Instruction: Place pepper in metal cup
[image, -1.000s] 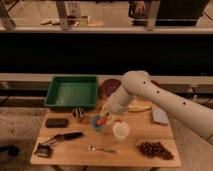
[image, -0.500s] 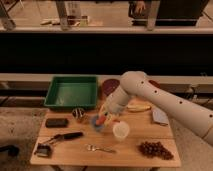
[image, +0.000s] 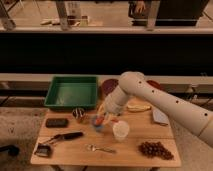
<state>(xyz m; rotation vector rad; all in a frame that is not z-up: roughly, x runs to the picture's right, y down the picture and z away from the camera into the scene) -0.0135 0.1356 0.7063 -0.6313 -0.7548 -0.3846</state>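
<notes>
Half done, I'd judge: gripper at pepper over blue cup; grip state can't tell. Next: carry across to metal cup nearby, drop in.

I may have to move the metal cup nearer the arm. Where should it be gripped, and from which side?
Pinch its rim and wall from straight above. The metal cup stands upright, mouth up, with the green tray close behind it, so an approach from the rear looks blocked. The gripper is low over the blue cup, just right of the metal cup in the view.
</notes>
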